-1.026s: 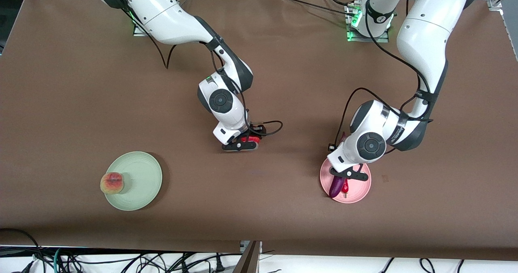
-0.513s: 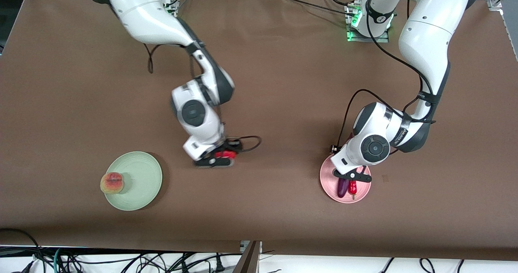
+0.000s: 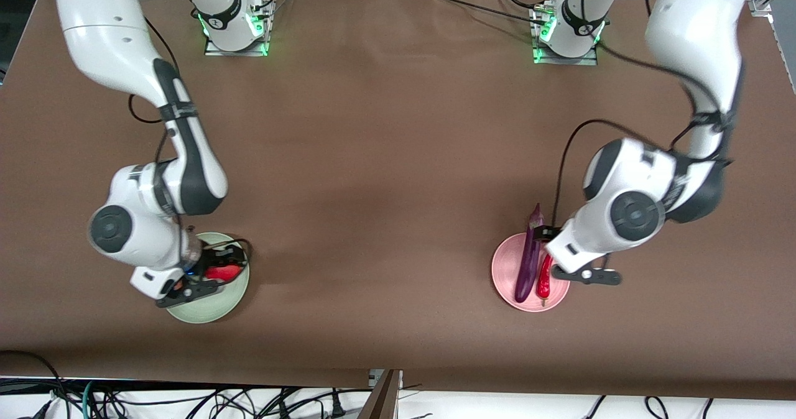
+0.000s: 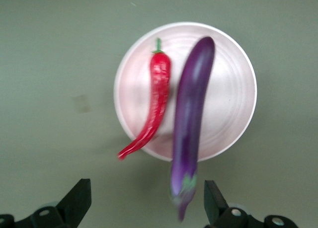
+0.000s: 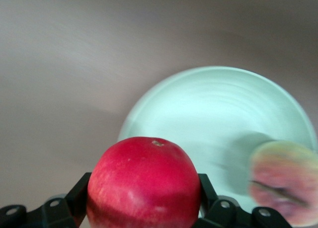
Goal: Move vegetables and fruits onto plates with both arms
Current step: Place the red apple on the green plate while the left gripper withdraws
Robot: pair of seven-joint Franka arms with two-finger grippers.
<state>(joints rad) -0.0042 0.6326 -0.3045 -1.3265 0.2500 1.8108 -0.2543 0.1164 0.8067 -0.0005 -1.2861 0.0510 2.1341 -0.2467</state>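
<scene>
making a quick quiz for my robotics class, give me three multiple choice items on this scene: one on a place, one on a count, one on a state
1. Where does the eggplant lie?
A. on the pink plate
B. on the green plate
C. on the bare table

2. How many items lie on the pink plate?
A. one
B. two
C. three

3. What is the state of the right gripper?
A. open and empty
B. shut on the pomegranate
C. shut on the chili pepper

Answers:
1. A: the eggplant rests across the pink plate, its stem end past the rim.
2. B: only eggplant and chili pepper lie there.
3. B: the right gripper clamps the pomegranate over the green plate.
</scene>
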